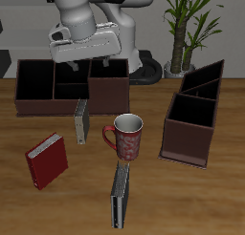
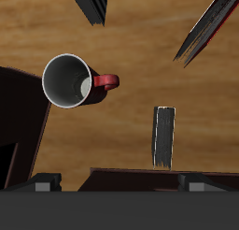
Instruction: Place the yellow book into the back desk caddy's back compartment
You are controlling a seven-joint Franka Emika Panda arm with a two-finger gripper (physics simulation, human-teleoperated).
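1. We see the yellow book (image 1: pixel 81 121) standing upright on the bench (image 1: pixel 211 201), right against the front wall of the back desk caddy (image 1: pixel 67 88); it is outside the caddy, in none of its compartments.
2. In the wrist view the yellow book (image 2: pixel 164 136) shows edge-on as a thin greyish strip, free of any grip.
3. The hand (image 1: pixel 91 59) hangs above the back desk caddy, well above the book; its fingers show spread well apart in both views, so we can tell that it is open.
4. A red patterned mug (image 1: pixel 126 137) stands near the book, toward the bench's front edge, with its handle turned to the book.
5. A red book (image 1: pixel 47 161) and a dark book (image 1: pixel 120 196) stand nearer the front edge.
6. A second caddy (image 1: pixel 194 117) sits well apart from the first.
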